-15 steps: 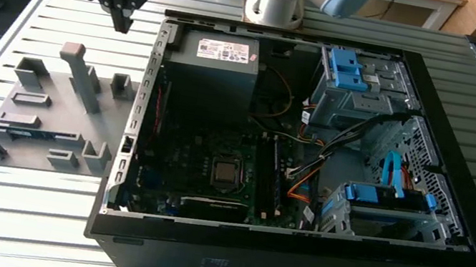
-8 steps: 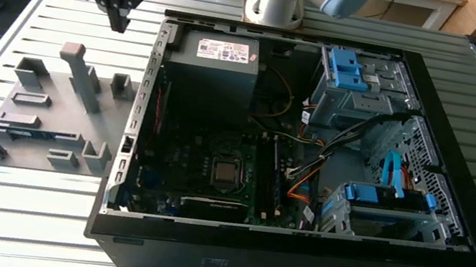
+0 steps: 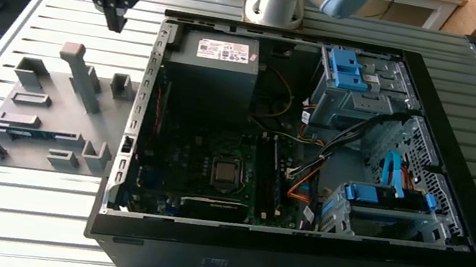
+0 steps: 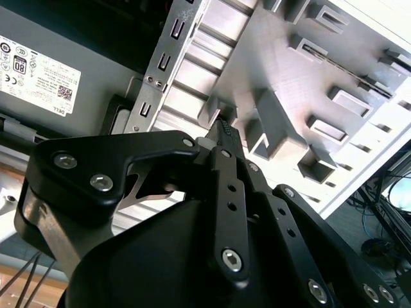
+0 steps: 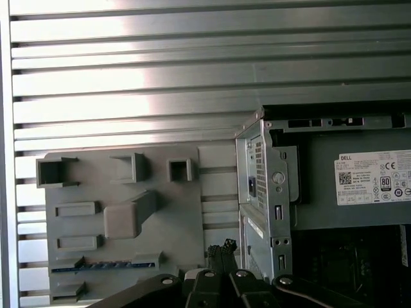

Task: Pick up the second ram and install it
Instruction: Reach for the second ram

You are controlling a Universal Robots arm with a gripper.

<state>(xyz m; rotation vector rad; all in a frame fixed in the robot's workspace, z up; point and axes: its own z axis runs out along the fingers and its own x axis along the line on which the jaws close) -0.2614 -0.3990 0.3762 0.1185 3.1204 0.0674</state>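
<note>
Status: pick-up not yet started, install not yet done.

The second ram is standing on its long edge in a slot of the grey fixture tray, toward the exterior view's lower left, on the table beside the open PC case. In the first wrist view it is showing as a blue strip seated lengthwise in its holder, with nothing touching it. The motherboard is lying exposed inside the case; its RAM slots are too dark to judge (cannot tell whether any module is already seated).

Arm pose: the gripper is hanging in the exterior view's upper left, pointing straight down, raised above the table near the far end of the tray and just outside the case's corner. It is standing well apart from the ram, approx. a tray-length away.

Tool state: the fingers are appearing pressed tip to tip in both wrist views, no gap visible, and they are carrying nothing.

Remaining, judging from the layout: grasp, transfer and seating, i.e. the whole job.
</note>
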